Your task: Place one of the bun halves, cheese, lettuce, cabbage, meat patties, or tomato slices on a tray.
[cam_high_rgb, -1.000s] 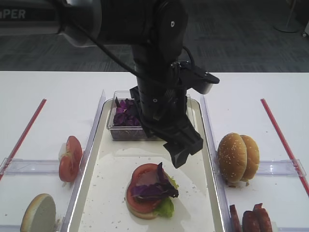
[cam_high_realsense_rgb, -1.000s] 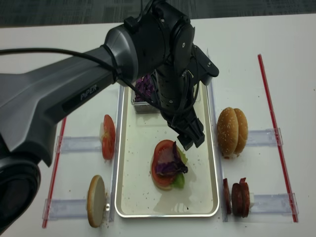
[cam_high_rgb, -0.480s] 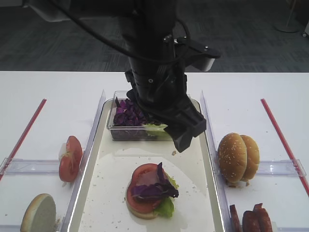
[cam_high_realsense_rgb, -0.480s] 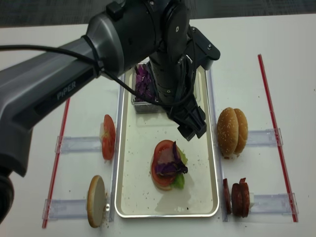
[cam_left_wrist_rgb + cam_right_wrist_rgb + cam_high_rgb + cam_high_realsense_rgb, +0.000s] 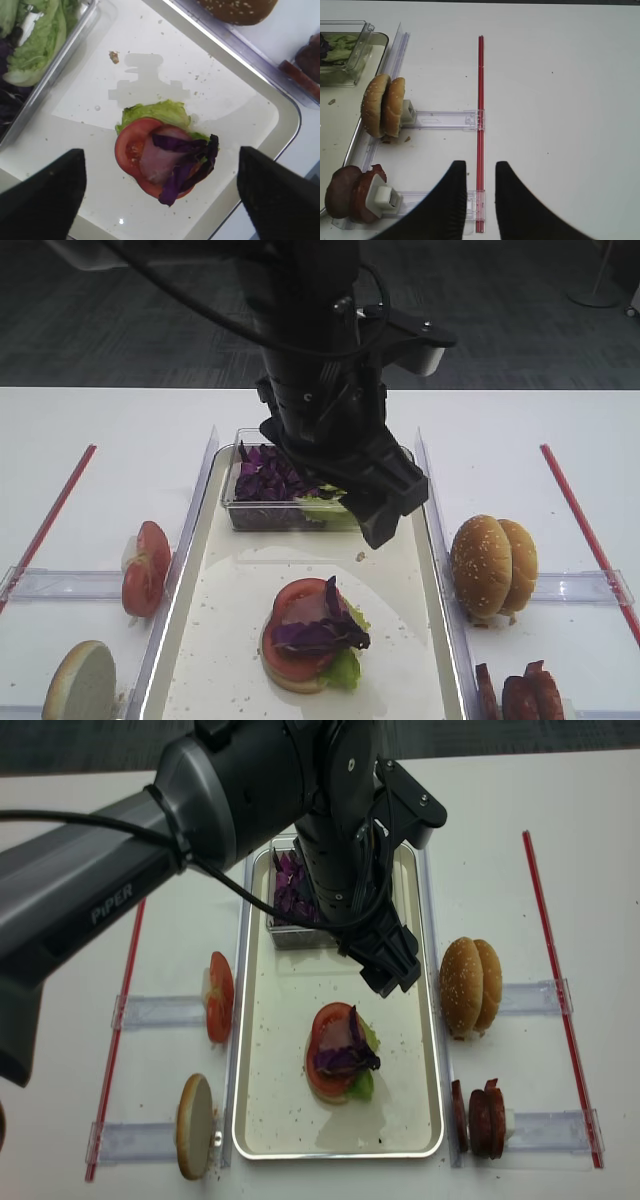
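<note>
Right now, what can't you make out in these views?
- Clear box: in both high views the left arm covers its right part, so the contents there are hidden.
- Stack on the tray: tomato and purple cabbage cover whatever lies under them.
- Left hand: the high views don't show its fingers clearly; the left wrist view shows only dark tips at the lower edge.
- Meat patties: cut off by the bottom edge of the first high view.

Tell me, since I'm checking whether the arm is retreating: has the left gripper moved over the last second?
Yes. The left gripper has lifted up and back from the stacked tomato slice, toward the small clear plastic box.
</note>
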`<state>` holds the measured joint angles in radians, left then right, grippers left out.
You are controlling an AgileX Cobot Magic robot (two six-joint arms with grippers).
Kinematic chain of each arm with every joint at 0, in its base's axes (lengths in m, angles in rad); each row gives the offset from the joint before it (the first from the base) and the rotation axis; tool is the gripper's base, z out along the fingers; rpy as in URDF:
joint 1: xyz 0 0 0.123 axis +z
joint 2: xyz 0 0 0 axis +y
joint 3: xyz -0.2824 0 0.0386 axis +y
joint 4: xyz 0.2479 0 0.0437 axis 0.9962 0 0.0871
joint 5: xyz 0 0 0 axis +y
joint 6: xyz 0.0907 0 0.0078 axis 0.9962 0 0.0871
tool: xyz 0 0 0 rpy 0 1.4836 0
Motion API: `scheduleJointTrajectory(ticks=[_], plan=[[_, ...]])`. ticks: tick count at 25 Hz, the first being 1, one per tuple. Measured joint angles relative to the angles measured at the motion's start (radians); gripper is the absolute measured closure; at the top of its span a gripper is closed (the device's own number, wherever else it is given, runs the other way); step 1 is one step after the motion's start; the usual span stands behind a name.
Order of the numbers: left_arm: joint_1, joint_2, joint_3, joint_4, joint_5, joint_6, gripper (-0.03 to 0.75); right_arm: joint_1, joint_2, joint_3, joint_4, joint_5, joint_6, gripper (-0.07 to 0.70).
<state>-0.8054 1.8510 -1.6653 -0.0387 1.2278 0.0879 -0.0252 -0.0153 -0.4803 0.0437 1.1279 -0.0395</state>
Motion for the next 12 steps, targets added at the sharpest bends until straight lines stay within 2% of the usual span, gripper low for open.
scheduleJointTrajectory(ticks=[3,6,12], plan=[[0.011,0.0,0.0,0.005,0.002,0.0,0.149,0.0,0.0,0.0,0.0,0.0,0.0,0.438],[0.054,-0.002,0.0,0.007,0.002,0.0,0.149,0.0,0.0,0.0,0.0,0.0,0.0,0.438],[0.196,-0.007,0.0,0.009,0.002,0.004,0.149,0.0,0.0,0.0,0.0,0.0,-0.002,0.438]])
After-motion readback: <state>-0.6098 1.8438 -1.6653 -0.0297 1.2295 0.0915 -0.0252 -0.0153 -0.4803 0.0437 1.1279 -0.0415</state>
